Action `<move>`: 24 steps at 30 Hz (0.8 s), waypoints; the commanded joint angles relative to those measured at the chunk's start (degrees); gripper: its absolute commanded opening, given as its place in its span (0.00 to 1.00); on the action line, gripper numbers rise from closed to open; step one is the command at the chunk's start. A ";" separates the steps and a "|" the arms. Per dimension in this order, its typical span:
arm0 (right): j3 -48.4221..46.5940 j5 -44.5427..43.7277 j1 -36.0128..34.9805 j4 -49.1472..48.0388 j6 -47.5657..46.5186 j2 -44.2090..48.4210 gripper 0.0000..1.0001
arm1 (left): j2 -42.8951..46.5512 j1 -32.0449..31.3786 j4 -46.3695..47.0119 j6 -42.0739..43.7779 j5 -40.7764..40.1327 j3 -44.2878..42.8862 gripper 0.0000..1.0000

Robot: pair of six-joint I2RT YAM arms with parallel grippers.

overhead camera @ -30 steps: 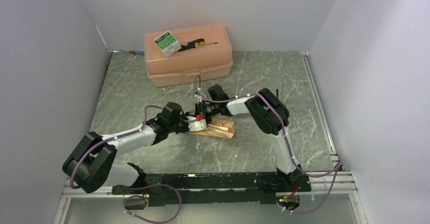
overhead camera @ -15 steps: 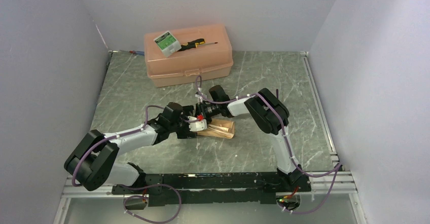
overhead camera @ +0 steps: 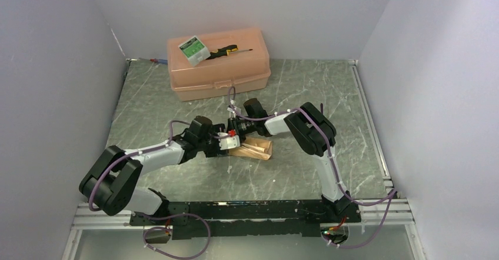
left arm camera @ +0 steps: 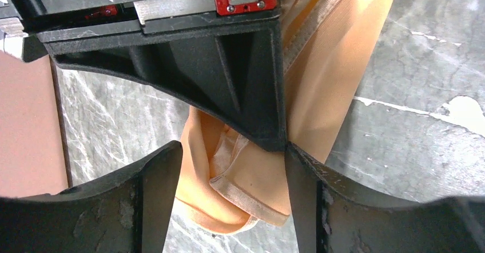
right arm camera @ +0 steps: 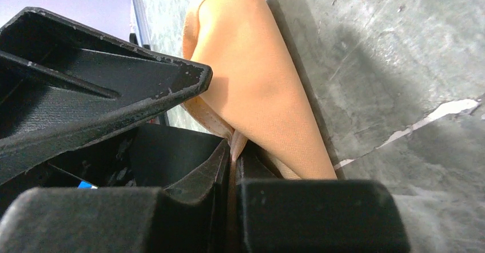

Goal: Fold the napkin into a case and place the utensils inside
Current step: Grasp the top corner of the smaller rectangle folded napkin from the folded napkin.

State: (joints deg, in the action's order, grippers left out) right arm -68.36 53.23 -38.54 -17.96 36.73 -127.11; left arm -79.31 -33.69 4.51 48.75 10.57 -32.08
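Here, right claw pinches napkin; left claw gapes astride it; box behind.

Peach-orange napkin lies folded; one edge pinched.

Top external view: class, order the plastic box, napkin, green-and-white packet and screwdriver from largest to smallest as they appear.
1. The plastic box, clearly largest.
2. The napkin and the green-and-white packet look about alike. The napkin is partly hidden, so they stay unranked.
3. The screwdriver, thinnest and smallest in area.
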 commanded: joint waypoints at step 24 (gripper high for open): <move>5.05 -7.53 -0.53 6.60 -4.12 -3.41 0.00 | 2.20 5.69 -2.57 -12.73 -1.53 -11.88 0.81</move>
State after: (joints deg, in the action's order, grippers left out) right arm -67.26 52.14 -38.35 -21.19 36.88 -126.93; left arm -80.71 -28.75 -0.58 40.60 8.12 -41.12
